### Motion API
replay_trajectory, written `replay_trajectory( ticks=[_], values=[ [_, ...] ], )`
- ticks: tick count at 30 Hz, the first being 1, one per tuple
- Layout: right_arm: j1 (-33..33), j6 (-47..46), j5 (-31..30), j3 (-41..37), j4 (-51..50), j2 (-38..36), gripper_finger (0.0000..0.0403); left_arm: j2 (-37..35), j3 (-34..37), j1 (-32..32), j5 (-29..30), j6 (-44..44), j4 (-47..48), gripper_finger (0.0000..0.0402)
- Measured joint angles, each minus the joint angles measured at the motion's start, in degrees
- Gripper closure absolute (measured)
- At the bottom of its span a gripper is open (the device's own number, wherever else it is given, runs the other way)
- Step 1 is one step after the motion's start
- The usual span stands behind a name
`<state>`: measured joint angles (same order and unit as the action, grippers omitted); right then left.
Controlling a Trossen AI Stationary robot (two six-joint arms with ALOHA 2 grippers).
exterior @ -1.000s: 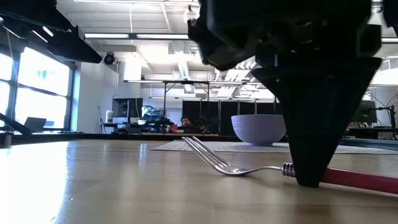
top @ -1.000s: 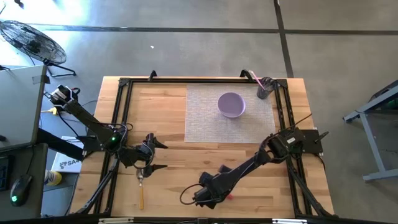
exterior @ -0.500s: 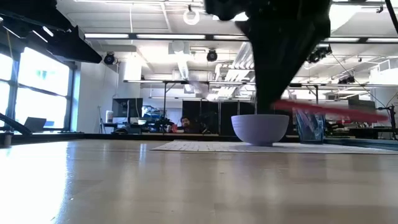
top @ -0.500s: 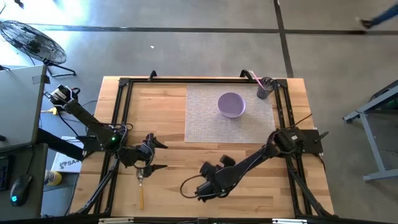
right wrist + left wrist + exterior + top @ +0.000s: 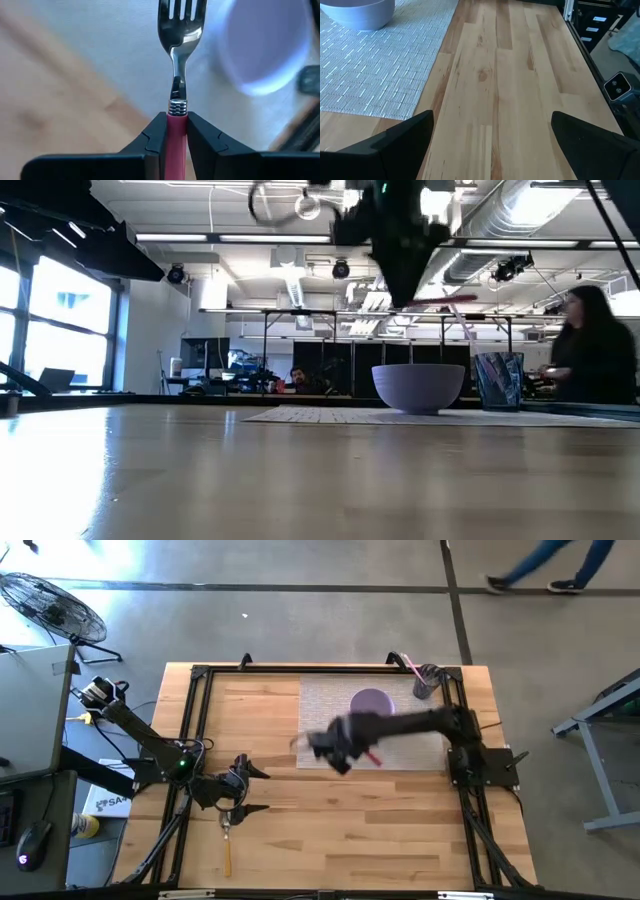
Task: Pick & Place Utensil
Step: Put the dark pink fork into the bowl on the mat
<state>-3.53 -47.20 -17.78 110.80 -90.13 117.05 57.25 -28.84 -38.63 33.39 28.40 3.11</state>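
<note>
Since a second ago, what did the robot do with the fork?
The right gripper, already clamped on the red-handled fork, lifted it off the near table edge and carried it over the placemat, beside the purple bowl. The left gripper stayed open in place over the wooden-handled utensil. The bowl and the cup did not move.

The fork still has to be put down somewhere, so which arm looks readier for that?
The right. Its tool is shut on the fork, above the mat by the bowl. The left tool is open, far off.
</note>
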Motion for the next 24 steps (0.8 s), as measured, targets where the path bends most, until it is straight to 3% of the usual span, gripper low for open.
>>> replay_trajectory(
  ticks=[8,12,24],
  values=[
    [16.56,14.79,2.97,-6.19,0.29,-0.01,0.0349,-0.02,0.00,0.00,-0.23,0.84,0.00,0.0003],
    [22.29,18.53,4.22,-9.96,0.13,-0.28,0.0348,-0.02,0.00,-0.02,-3.30,1.10,0.00,0.0003],
    [26.64,24.76,6.82,-19.79,2.66,-0.28,0.0347,-0.02,0.00,0.00,-5.60,3.85,-0.02,0.0003]
  ],
)
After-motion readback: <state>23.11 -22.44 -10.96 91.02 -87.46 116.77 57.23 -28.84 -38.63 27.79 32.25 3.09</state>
